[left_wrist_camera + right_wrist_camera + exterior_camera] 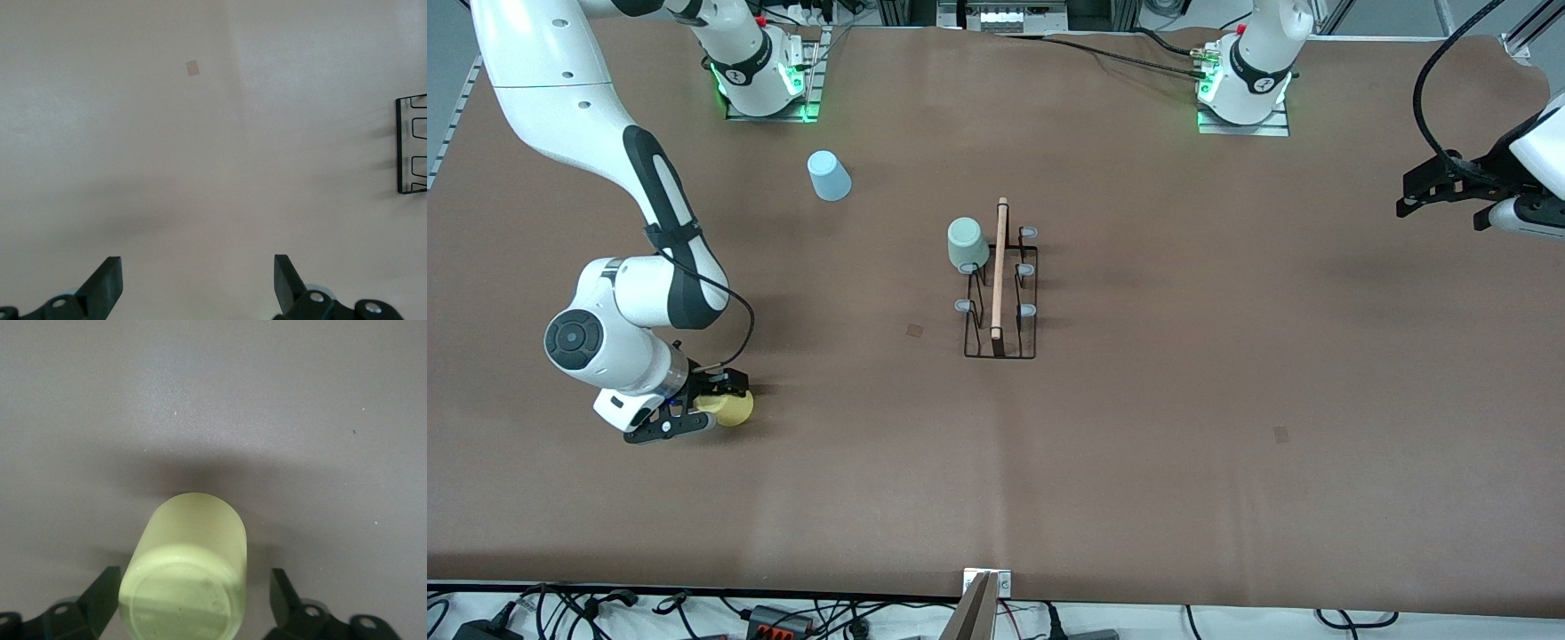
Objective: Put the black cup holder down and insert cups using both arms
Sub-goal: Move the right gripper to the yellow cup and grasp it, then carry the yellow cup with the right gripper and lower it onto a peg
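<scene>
The black cup holder (997, 276) stands mid-table, its wooden rod handle on top. A pale green cup (967, 244) sits upside down on one of its pegs, on the side toward the right arm's end. A light blue cup (830, 175) stands upside down on the table near the right arm's base. The yellow cup (735, 409) (187, 573) stands upside down. My right gripper (716, 404) (195, 587) is open around it, one finger (103, 593) at its wall, the other apart. My left gripper (1408, 196) (197, 267) waits open and holds nothing, over the left arm's end.
The rack's wire edge (410, 143) shows in the left wrist view. Small tape marks (914, 330) (1280, 434) lie on the brown table cover. Cables and plugs (783, 618) run below the table's front edge.
</scene>
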### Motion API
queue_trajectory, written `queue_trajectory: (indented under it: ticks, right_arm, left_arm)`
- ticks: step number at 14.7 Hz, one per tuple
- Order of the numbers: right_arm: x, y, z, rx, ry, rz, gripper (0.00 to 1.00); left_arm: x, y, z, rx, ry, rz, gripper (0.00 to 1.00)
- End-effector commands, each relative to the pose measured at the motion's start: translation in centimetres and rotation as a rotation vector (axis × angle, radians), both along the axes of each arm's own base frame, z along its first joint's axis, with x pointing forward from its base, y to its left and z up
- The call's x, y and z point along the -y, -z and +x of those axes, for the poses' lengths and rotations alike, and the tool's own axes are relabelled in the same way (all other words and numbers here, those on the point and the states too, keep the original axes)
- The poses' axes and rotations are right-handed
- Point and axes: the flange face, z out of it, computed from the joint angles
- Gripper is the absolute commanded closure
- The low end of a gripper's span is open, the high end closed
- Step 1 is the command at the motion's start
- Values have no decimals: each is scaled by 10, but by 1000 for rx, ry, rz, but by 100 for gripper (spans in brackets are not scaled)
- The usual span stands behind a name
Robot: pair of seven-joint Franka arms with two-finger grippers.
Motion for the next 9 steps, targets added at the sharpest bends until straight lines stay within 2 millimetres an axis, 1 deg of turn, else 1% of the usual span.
queue_trajectory:
  ticks: [1, 2, 4, 5, 6, 7, 8, 9]
  right_arm:
    - [1, -11, -2, 21, -10, 11, 32]
    - [1, -12, -1, 23, -10, 11, 42]
    - [0, -12, -1, 23, -10, 11, 54]
    - [0, -17, 0, 32, -11, 10, 62]
    - [-3, -27, 1, 43, -15, 11, 69]
    - [-10, -39, 1, 53, -18, 13, 69]
    - [-24, -59, -3, 53, -25, 18, 71]
    - [-45, -79, -10, 31, 9, 21, 71]
  left_arm:
    - [1, -4, 0, 5, -8, -16, 0]
    - [1, -3, 0, 2, -9, -17, 0]
    - [1, -3, 1, 5, -9, -17, 0]
    - [1, -3, 1, 5, -9, -17, 0]
    - [1, -3, 1, 5, -9, -15, 0]
    - [1, -4, 0, 7, -9, -17, 0]
    - [1, -4, 0, 4, -9, -17, 0]
    - [0, -4, 0, 2, -9, -17, 0]
